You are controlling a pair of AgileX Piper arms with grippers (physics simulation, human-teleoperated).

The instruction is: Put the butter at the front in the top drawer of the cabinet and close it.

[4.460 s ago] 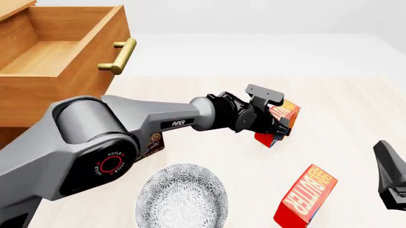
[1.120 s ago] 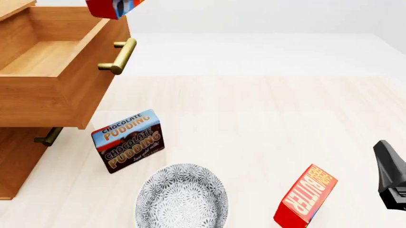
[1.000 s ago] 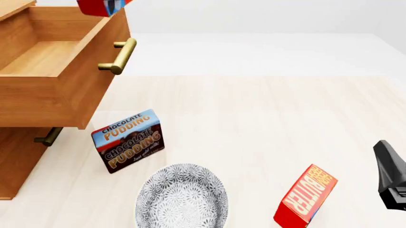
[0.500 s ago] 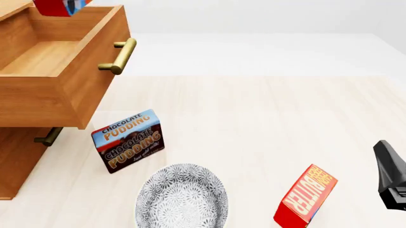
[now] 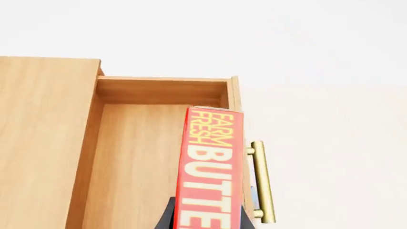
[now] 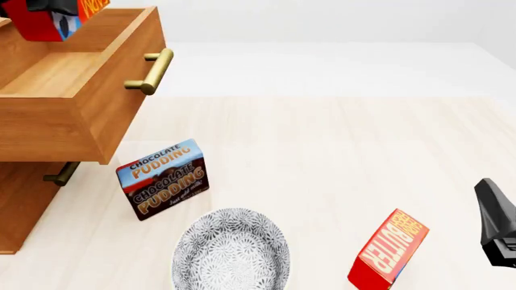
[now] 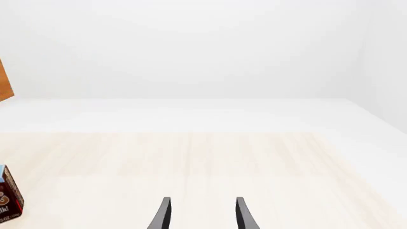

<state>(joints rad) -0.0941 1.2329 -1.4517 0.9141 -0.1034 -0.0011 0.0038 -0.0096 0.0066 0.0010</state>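
Note:
My left gripper (image 6: 47, 5) is shut on a red butter carton (image 6: 50, 19) and holds it above the open top drawer (image 6: 89, 103) of the wooden cabinet (image 6: 20, 205), at the far left. In the left wrist view the carton (image 5: 213, 162) hangs over the drawer's floor (image 5: 137, 162), close to the front wall with the brass handle (image 5: 262, 181). A second, identical butter carton (image 6: 388, 251) stands tilted on the table at the near right. My right gripper (image 7: 202, 215) is open and empty, near that carton at the right edge of the front view (image 6: 499, 226).
A Chocolate Pudding box (image 6: 164, 179) stands in front of the cabinet; its edge also shows in the right wrist view (image 7: 7, 196). A patterned bowl (image 6: 231, 251) sits near the front edge. The lower drawer's handle (image 6: 60, 175) shows under the open drawer.
The left gripper has carried the butter carton from the table up and leftward; in the last half second it moved further left and lower over the open drawer. The right arm has not moved.

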